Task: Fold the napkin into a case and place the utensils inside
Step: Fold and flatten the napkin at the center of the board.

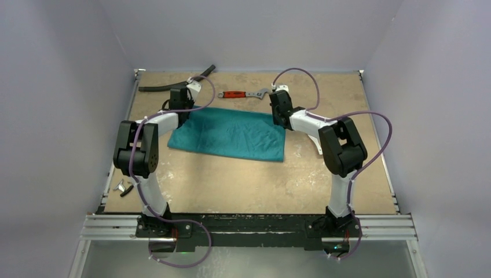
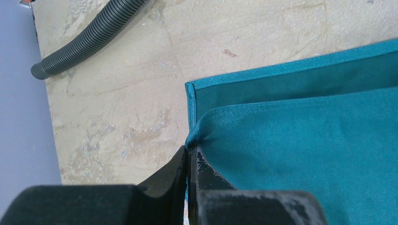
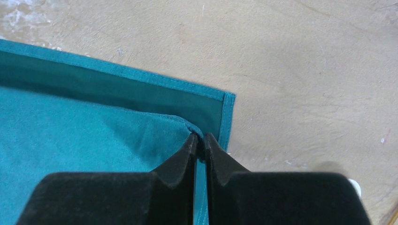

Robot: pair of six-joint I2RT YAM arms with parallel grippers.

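On the worktop [image 1: 231, 185], the napkin [image 1: 228, 134] lies spread out, with one layer folded over. It is soft, light and floppy, so its corners are best to hold. My left tool [image 2: 188, 152] pinches one folded corner. My right tool [image 3: 200, 140] pinches the other.

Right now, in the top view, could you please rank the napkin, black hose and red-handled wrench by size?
1. napkin
2. black corrugated hose, partly hidden
3. red-handled wrench
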